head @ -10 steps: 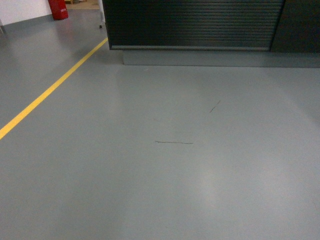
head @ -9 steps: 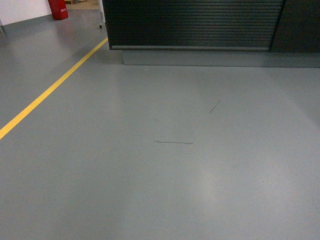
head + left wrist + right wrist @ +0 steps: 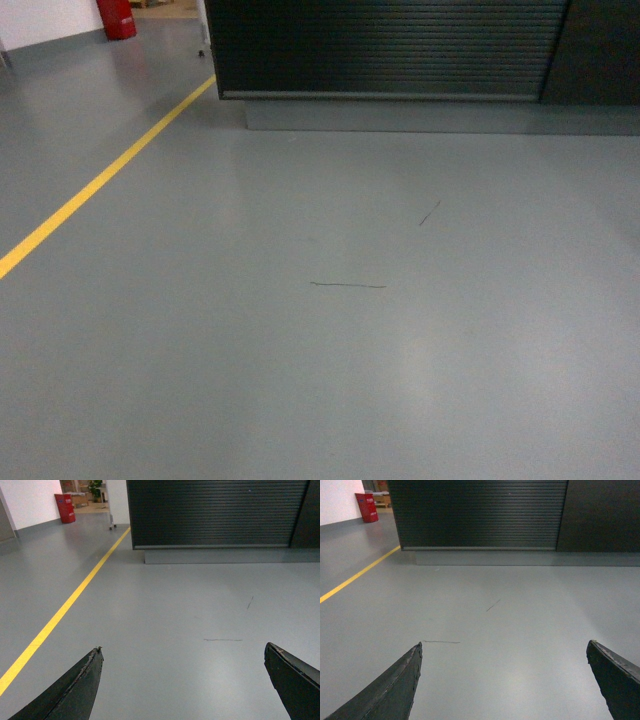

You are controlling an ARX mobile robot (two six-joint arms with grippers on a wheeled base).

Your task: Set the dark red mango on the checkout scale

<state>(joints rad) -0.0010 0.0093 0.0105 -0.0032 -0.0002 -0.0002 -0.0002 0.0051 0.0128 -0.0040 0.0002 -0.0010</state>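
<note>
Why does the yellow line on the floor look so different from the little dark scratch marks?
The yellow line is bright, wide and long, running slantwise up the floor toward the checkout; the two dark scratch marks are thin, faint and short. The line sits on the left side of the head view; the marks sit nearer the middle, one lying level and one slanted. Both lie flat on the same grey floor.

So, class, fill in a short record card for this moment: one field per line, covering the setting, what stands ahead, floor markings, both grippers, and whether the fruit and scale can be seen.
Setting: indoor hall with a grey floor
Ahead: checkout, black with a ribbed front
Floor marking: yellow line running diagonally at left
Far left: red object by the wall
Left gripper: jaws wide apart, empty
Right gripper: jaws wide apart, empty
Dark red mango: not in view
Scale: not in view
</note>
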